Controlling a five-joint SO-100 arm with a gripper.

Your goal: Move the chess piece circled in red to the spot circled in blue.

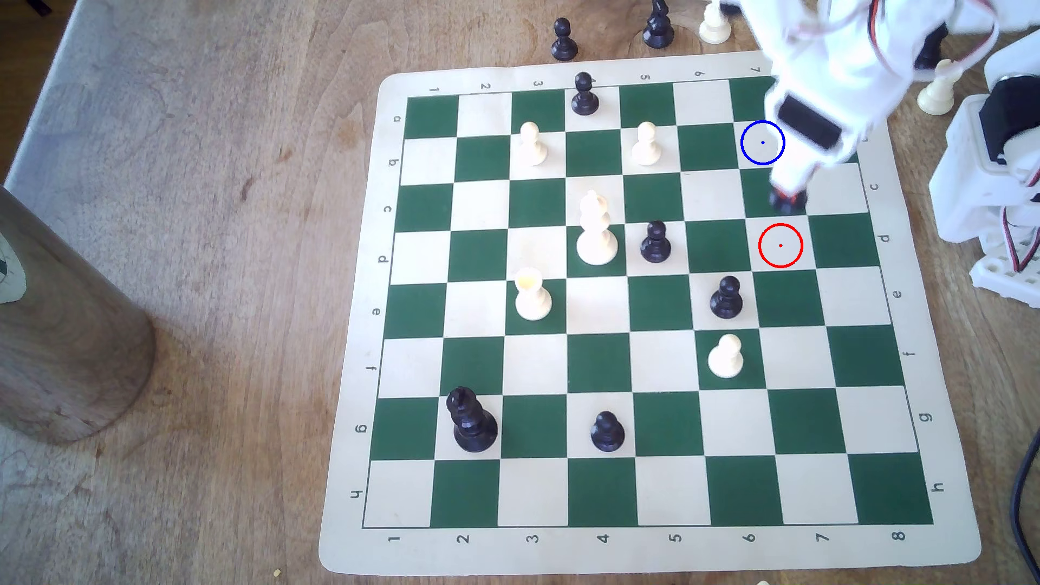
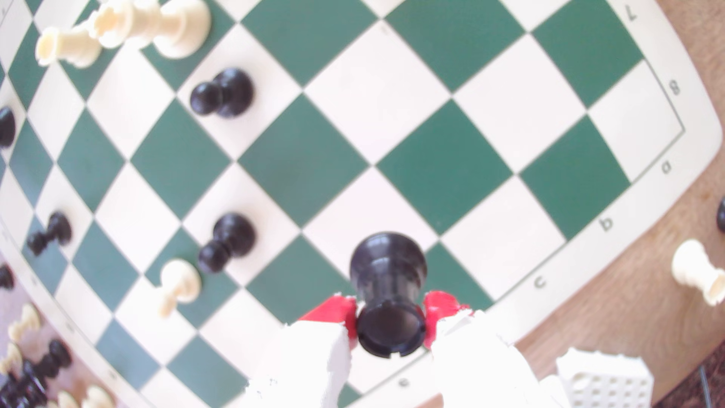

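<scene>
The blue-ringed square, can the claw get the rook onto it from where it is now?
Probably yes: the claw grips the rook, the blue-ringed square looks bare, and no piece stands between them in the exterior view.

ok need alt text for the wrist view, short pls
A black rook is clamped near its top between the gripper's red-tipped fingers, above a green-and-cream chessboard. Black pawns and cream pieces stand farther across the board.

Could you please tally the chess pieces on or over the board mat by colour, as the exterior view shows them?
Black pieces standing on the green-and-cream mat: 5
Glossy black rook clamped in the gripper: 1
Cream pieces standing: 5
Total: 11
</scene>
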